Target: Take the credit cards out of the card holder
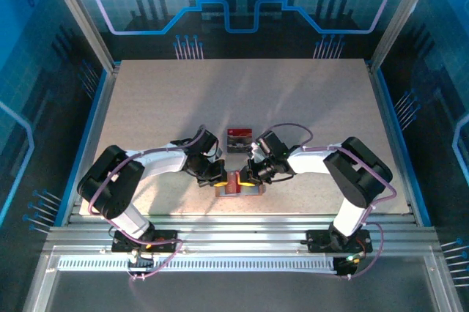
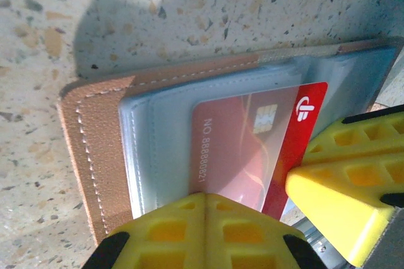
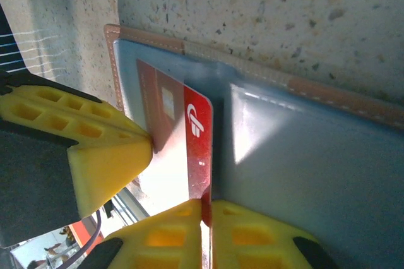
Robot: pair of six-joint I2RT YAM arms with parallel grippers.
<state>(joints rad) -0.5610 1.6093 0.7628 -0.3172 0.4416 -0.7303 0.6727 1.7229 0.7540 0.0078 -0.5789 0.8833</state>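
— Why is the left claw [image 2: 205, 204] clenched when nothing is between its fingers?
— I think it works as a weight. Its closed tip seems to press on the pocket side of the card holder [image 2: 95, 149], which lies open and flat on the bench [image 2: 189, 16], close to the arms' bases. So the holder should not slide.
— And the right claw [image 3: 206, 206]?
— It is closing on the free edge of the red card [image 3: 199, 124]. The card is partly out of the clear pocket, towards the middle fold.
— Why that edge?
— Only that part is outside the pocket. A pull along the opening looks needed next. A small tray [image 1: 239, 139] stands just behind the holder.
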